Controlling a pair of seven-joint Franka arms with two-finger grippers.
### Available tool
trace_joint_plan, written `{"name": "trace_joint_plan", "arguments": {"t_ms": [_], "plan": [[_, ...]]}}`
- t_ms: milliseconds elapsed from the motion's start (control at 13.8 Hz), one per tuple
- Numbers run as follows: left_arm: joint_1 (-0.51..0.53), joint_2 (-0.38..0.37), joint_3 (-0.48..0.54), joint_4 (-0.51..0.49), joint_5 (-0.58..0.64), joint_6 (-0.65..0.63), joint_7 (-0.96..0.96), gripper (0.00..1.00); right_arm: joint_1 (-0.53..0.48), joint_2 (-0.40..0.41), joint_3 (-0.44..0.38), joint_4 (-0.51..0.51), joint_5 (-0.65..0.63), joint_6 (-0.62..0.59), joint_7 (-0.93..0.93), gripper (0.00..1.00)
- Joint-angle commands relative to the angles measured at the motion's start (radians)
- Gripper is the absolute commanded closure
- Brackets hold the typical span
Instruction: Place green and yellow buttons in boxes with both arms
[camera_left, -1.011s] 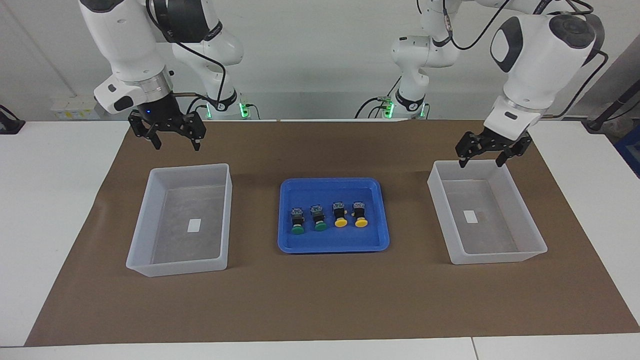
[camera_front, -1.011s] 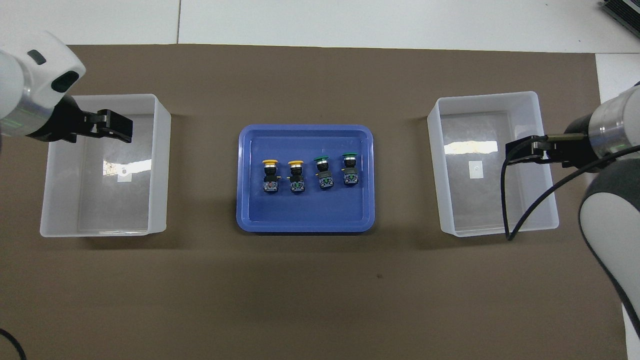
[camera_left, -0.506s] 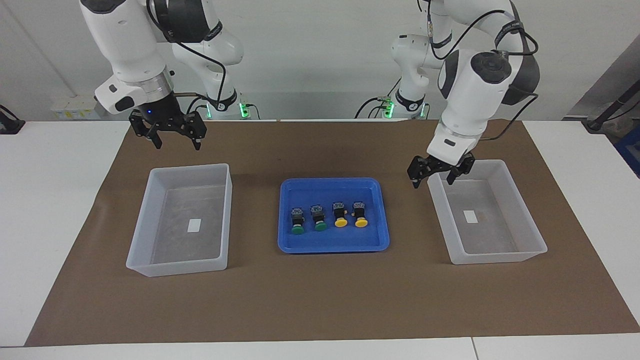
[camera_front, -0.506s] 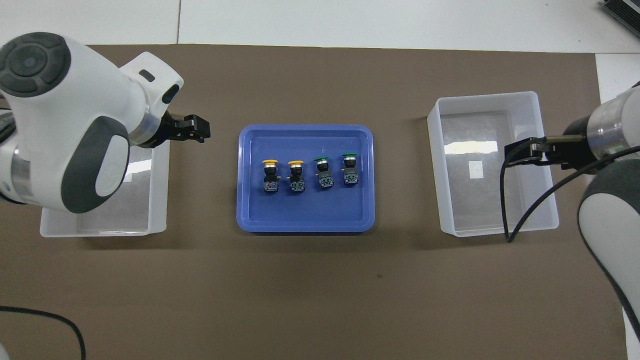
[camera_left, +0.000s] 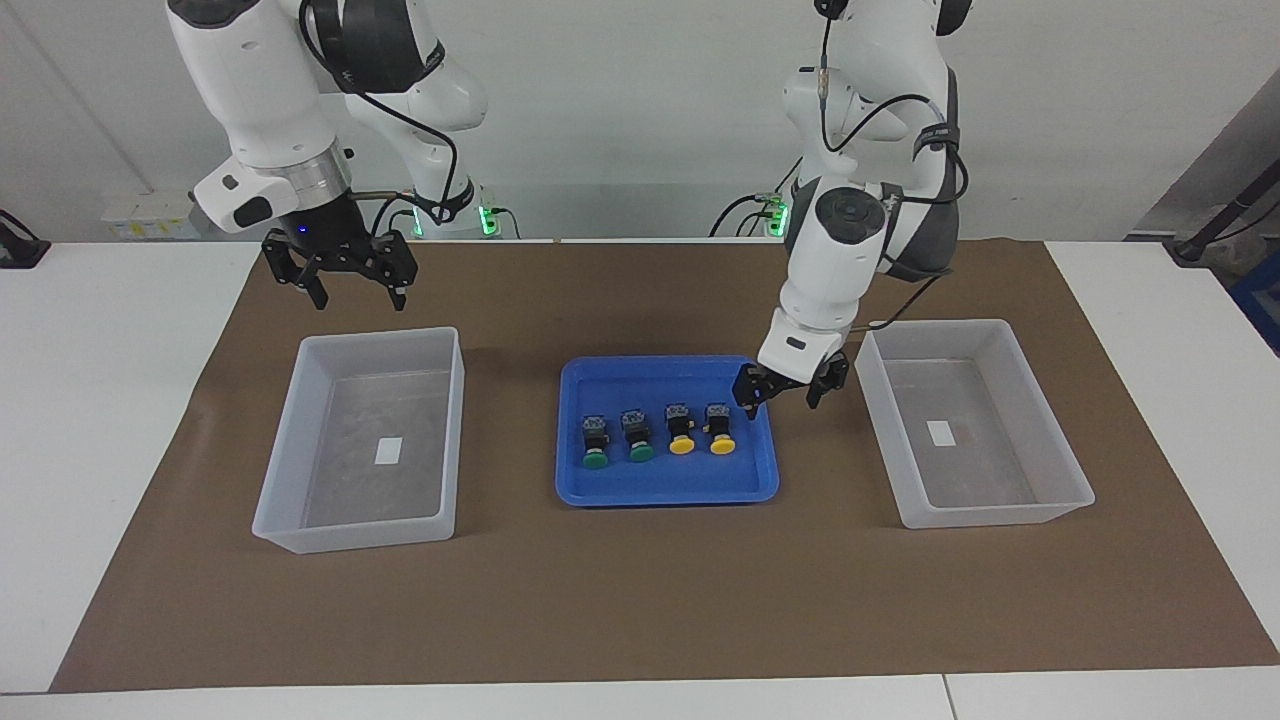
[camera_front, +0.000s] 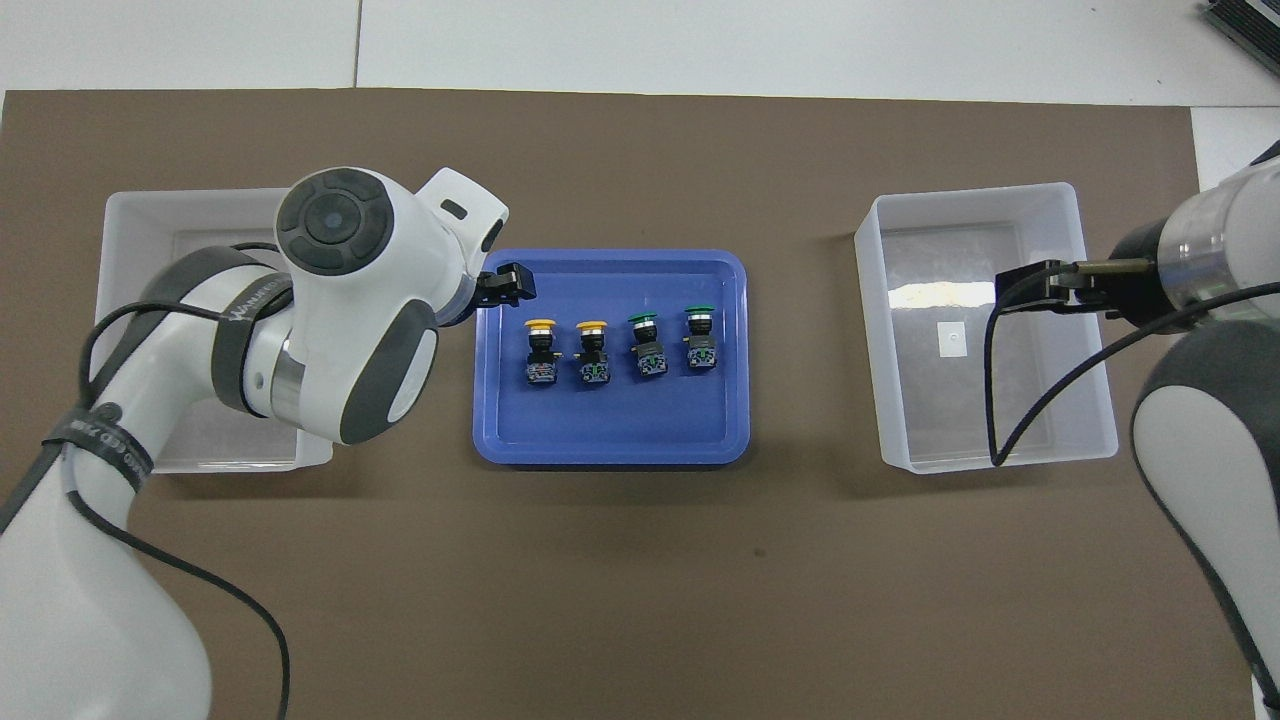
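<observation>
Two green buttons (camera_left: 593, 441) (camera_front: 646, 345) and two yellow buttons (camera_left: 719, 428) (camera_front: 540, 350) lie in a row in the blue tray (camera_left: 660, 486) (camera_front: 610, 432). My left gripper (camera_left: 782, 400) (camera_front: 512, 285) hangs open and empty over the tray's edge toward the left arm's end, beside the end yellow button. One whitish box (camera_left: 985, 475) (camera_front: 150, 230) sits at that end, partly hidden by the left arm in the overhead view. My right gripper (camera_left: 360, 298) (camera_front: 1020, 295) waits open, raised above the other box (camera_left: 340, 465) (camera_front: 1000, 425).
A brown mat (camera_left: 640, 600) covers the middle of the white table (camera_left: 100, 400). The tray stands between the two boxes. A black cable (camera_front: 1000, 400) droops from the right arm over its box.
My left arm has swung from above its box across to the tray's edge and come lower. The right gripper has barely shifted. Buttons, tray and boxes have not moved.
</observation>
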Motion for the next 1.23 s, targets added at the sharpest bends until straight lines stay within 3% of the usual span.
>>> {"name": "trace_joint_plan", "arguments": {"t_ms": [0, 144, 722, 939, 1156], "plan": [[-0.061, 0.039, 0.016, -0.055, 0.008, 0.11, -0.074, 0.0, 0.028, 0.007, 0.006, -0.073, 0.019, 0.132, 0.029, 0.0], [-0.075, 0.058, 0.016, -0.09, 0.008, 0.185, -0.074, 0.0, 0.077, 0.062, 0.008, -0.071, 0.019, 0.22, 0.064, 0.0], [-0.088, 0.061, 0.016, -0.162, 0.011, 0.268, -0.062, 0.02, 0.22, 0.241, 0.006, -0.071, -0.015, 0.453, 0.142, 0.0], [-0.101, 0.064, 0.014, -0.173, 0.011, 0.284, -0.064, 0.08, 0.249, 0.298, 0.006, -0.079, -0.017, 0.52, 0.147, 0.0], [-0.109, 0.09, 0.016, -0.176, 0.011, 0.321, -0.062, 0.22, 0.268, 0.324, 0.006, -0.129, -0.024, 0.597, 0.147, 0.0]]}}
